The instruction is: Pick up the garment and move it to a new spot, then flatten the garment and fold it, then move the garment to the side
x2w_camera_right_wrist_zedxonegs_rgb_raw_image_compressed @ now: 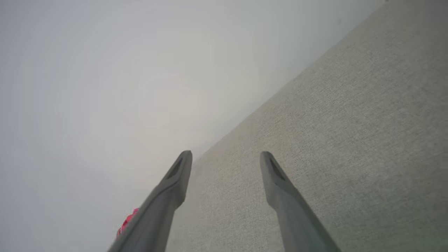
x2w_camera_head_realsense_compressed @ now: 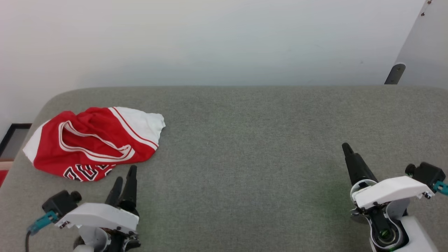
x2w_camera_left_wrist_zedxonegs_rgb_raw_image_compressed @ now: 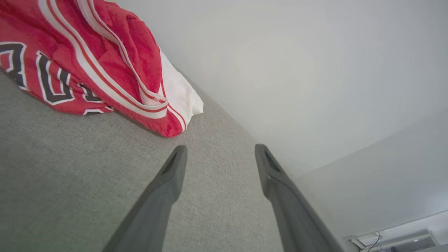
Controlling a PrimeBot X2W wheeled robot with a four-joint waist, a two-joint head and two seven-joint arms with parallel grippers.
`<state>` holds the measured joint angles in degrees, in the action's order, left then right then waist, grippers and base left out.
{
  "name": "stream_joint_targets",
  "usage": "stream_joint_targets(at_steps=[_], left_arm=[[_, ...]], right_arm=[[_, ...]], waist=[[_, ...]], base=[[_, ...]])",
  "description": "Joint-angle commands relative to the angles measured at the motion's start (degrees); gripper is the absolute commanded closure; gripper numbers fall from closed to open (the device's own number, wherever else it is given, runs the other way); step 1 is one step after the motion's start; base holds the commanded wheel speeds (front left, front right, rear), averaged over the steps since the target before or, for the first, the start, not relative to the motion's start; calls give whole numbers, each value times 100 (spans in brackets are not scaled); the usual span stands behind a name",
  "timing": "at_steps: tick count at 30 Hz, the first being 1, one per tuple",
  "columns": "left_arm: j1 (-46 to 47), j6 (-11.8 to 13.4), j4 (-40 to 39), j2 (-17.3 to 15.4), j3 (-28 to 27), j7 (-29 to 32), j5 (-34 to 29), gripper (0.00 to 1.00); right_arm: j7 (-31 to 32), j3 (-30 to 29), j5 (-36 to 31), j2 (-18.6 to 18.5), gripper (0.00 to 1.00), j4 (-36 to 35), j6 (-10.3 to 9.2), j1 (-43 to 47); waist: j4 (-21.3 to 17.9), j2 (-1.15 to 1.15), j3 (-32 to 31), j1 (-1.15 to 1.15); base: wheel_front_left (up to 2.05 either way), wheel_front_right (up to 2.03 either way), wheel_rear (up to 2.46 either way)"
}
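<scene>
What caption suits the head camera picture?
Crumpled red garment lies left on the grey surface, left gripper open beside it, right gripper open far right.

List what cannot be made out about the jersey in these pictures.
Jersey lettering: in the head view, mostly tucked under its own crumpled folds; in the left wrist view, cut by the left edge.
Jersey in right wrist view: a red sliver behind the right hand's finger.

Folds of the garment (x2w_camera_head_realsense_compressed: pixel 87 126) hide part of its lettering (x2w_camera_head_realsense_compressed: pixel 85 172), leaving it unreadable.
</scene>
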<state>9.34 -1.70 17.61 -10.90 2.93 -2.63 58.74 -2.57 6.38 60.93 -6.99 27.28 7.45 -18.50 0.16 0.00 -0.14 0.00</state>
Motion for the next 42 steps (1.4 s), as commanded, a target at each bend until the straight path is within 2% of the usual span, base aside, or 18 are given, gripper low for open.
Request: stream_joint_targets(at_steps=[1,9,22,42], left_arm=[[166,47,-61,-84,37,-54,-222,0],[211,134,-26,-234,211,-209,-953,0],[250,237,-47,-385,402,-439,-1923,0],[262,346,57,-530,593,-740,-3145,0]], right_arm=[[-62,47,-272,-64,0,2,3,-235],[-217,-7,-1515,-67,0,224,3,-439],[-444,-404,-3312,87,0,240,4,-461],[-748,-655,-4995,235,0,288,4,-453]], waist=[[-1,0,0,0],[-4,0,-8,0],[-8,0,-33,0],[-45,0,-76,0]], base=[[0,0,0],[0,0,0],[0,0,0],[0,0,0]])
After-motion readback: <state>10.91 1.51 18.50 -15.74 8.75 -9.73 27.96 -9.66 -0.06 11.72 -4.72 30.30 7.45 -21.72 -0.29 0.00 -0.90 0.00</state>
